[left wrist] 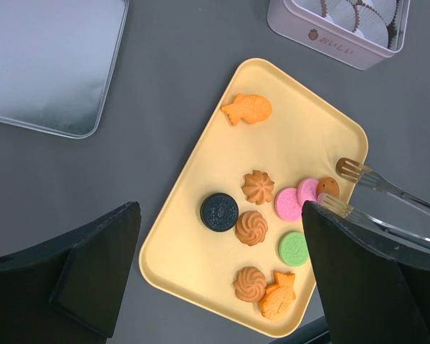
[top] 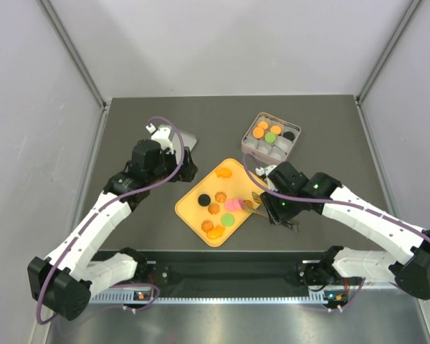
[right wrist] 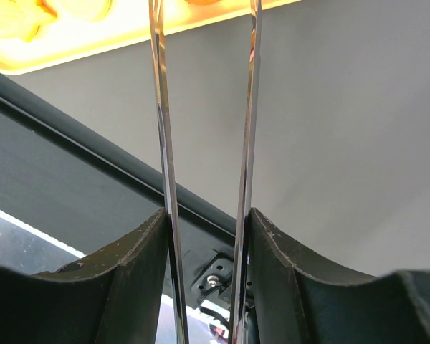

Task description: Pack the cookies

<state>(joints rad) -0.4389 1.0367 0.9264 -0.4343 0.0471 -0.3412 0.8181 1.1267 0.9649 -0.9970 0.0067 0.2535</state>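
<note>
Table point(top: 129, 136) carries tray point(left wrist: 287, 136), lid point(left wrist: 46, 61) and tin point(left wrist: 330, 46). Left gripper point(left wrist: 221, 208) hangs wide open beside the tray. Right gripper point(right wrist: 206, 215) clamps tongs point(left wrist: 352, 170). Cookies point(left wrist: 258, 188) lie on the tray, some in the tin; the tong tips flank an orange one at the tray's right edge.

Left arm point(top: 93, 229): white shells ran between black joint housings, left of the tray point(top: 188, 215).
Right arm point(top: 365, 218): the same white and black, right of the tray, and it carried tiny green lights near its wrist.
Cables point(top: 163, 119): purple, looped loosely along both arms.
Left gripper point(left wrist: 221, 215): two matte black wedge fingers point(left wrist: 93, 272).
Right gripper point(right wrist: 206, 222): black fingers point(right wrist: 129, 279), edges scuffed pale.
Bases point(top: 122, 266): black blocks sat on a black rail point(top: 229, 272), nearer than the tray.
</note>
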